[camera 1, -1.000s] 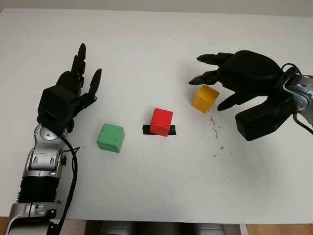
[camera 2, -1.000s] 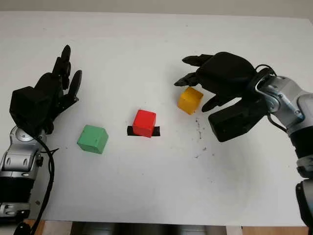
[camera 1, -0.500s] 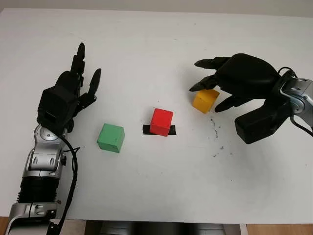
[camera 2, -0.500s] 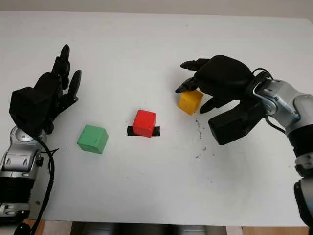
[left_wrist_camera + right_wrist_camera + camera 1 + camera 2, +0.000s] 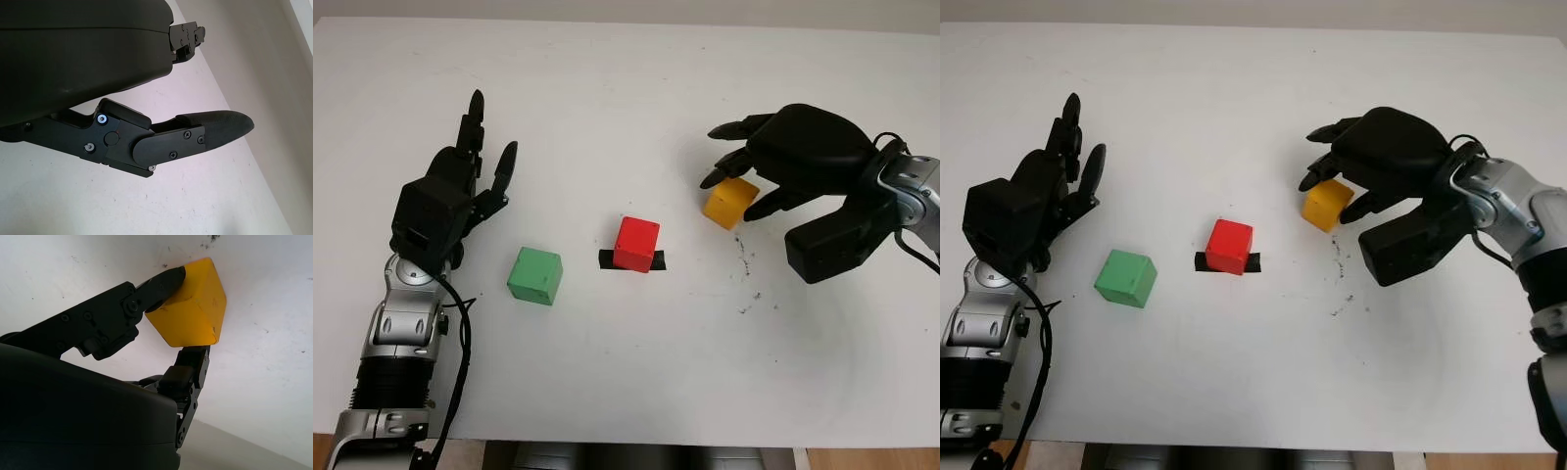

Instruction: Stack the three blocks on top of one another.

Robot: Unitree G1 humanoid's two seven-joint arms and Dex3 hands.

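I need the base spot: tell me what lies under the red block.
A strip of black tape lies on the white table under the red block, its ends showing on both sides. The middle of the strip is hidden by the block.

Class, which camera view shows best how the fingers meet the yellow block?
The right wrist view: close up, the right hand has fingers pressed on opposite faces of the yellow block. The two eye views show the block on the white table, partly covered at its edges by that hand. The left wrist view shows the open left hand.
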